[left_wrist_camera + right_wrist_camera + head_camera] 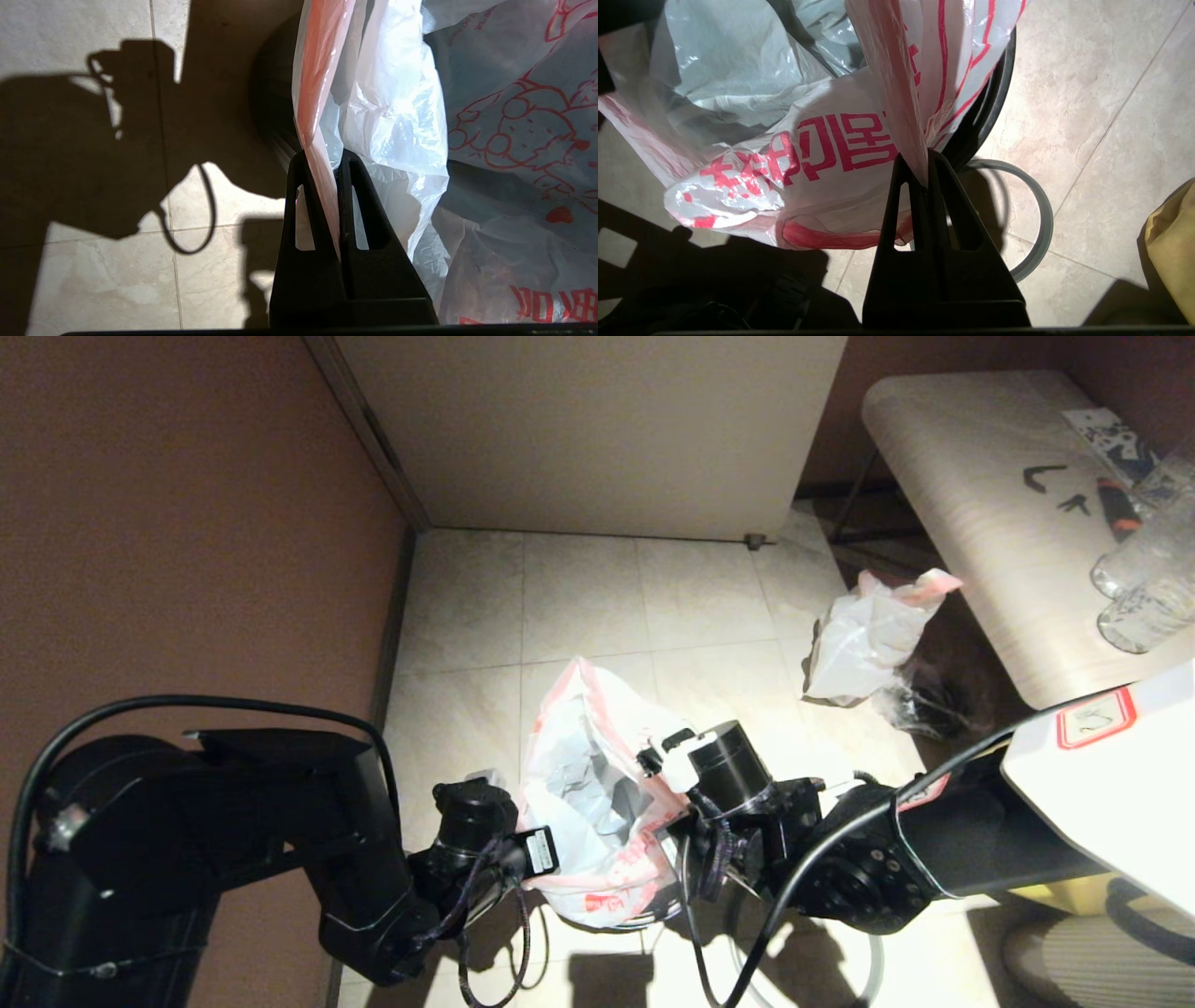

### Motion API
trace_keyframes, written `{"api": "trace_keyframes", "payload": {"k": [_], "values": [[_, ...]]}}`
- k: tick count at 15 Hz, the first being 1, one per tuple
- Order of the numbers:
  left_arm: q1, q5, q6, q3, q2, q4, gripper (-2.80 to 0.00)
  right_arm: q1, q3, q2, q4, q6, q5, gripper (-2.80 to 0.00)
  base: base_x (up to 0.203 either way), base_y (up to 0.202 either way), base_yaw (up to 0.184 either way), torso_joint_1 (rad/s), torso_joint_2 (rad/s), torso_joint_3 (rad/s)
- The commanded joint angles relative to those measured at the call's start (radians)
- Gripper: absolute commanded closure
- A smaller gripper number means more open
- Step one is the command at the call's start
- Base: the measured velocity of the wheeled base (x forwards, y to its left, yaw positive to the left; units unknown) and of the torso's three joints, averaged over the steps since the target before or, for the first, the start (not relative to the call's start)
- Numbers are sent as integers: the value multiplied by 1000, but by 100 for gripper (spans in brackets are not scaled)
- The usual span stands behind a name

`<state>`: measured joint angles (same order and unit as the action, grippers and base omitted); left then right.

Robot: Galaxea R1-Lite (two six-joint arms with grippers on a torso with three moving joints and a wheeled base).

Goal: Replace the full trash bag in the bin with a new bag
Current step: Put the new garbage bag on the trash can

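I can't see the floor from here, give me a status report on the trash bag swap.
Left hand shut on bag edge, right hand shut on opposite edge. Bag in bin. Grey ring off, on floor. Nothing blocking.

Pale glossy tiled floor (579,607): carries a small round black wastebasket (994,100), a thin grey ring (1038,219) lying flat just beside it, and, well apart near a light wood-grain bench (990,532), a crumpled whitish plastic bag with pink edge (864,635).
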<state>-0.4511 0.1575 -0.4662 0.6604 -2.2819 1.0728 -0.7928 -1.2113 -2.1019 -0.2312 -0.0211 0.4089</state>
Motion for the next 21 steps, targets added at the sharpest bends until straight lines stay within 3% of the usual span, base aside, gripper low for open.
{"api": "trace_keyframes", "payload": {"k": [1, 2, 3, 12, 13, 14, 21], "values": [[-1, 13, -2, 1, -2, 6, 0, -2, 1, 3, -3, 3, 2, 0, 0, 0, 0, 0, 0, 0], [-1, 19, -2, 2, -10, 6, 0, -2, 1, 0, -3, 7, 2, 0, 0, 0, 0, 0, 0, 0], [-1, 20, 0, 1, -11, 6, -280, -2, -1, -3, -4, 10, 2, 0, 0, 0, 0, 0, 0, 0], [0, 24, 0, -36, -2, 19, -280, -2, -10, -32, -5, 12, 2, 0, 0, 0, 0, 0, 0, 0], [0, 24, 1, -36, -4, 19, -63, -3, -10, -32, -5, 10, 2, 0, 0, 0, 0, 0, 0, 0], [2, 24, 5, -36, -2, 19, 0, -2, -10, -32, -5, 10, 2, 0, 0, 0, 0, 0, 0, 0], [6, 24, 8, -33, -4, 21, 0, -2, -10, -35, -5, 9, 2, 0, 0, 0, 0, 0, 0, 0]]}}
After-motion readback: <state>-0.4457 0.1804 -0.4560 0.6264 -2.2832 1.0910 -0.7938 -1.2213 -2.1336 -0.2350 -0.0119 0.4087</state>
